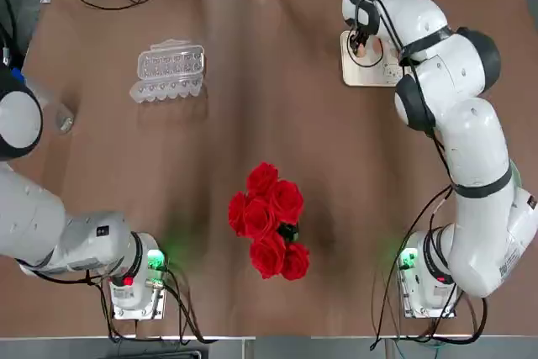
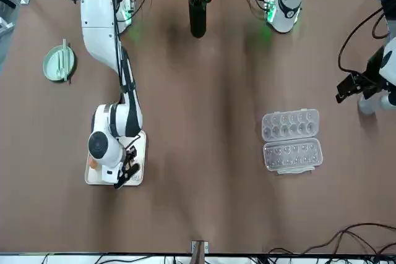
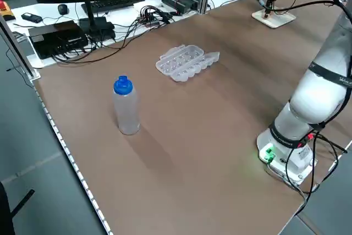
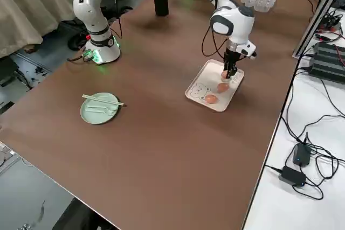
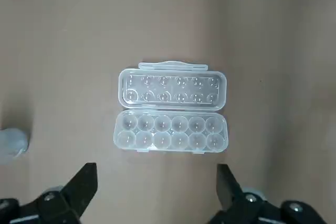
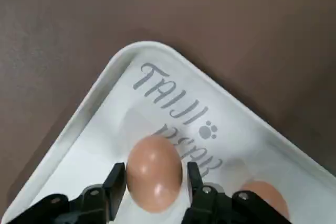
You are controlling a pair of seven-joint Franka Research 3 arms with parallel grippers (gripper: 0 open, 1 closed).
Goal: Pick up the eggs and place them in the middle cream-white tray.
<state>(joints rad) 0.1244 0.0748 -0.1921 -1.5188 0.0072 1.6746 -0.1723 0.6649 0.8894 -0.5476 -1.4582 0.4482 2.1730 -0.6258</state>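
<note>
The middle cream-white tray [image 4: 197, 86] lies at the table's far right side, seen also from overhead [image 1: 356, 78] and in the right wrist view [image 6: 105, 108]. Three orange-brown eggs lie in it [image 4: 211, 99] [image 4: 222, 86] [image 4: 225, 74]. My right gripper [image 6: 155, 169] points down into the tray with one egg [image 6: 154, 174] resting between its fingers. The fingers stand slightly apart from that egg, open. A second egg [image 6: 260, 198] lies beside it. My left gripper [image 5: 156, 169] hangs open high over the table's left side, holding nothing.
An open clear plastic egg carton [image 1: 171, 71] lies at the far left, below my left gripper. A blue-capped bottle [image 3: 126, 105] stands at the left edge. A vase of red roses [image 1: 269, 220] stands mid-table near the bases. A pale green plate [image 4: 99, 107] lies at the right.
</note>
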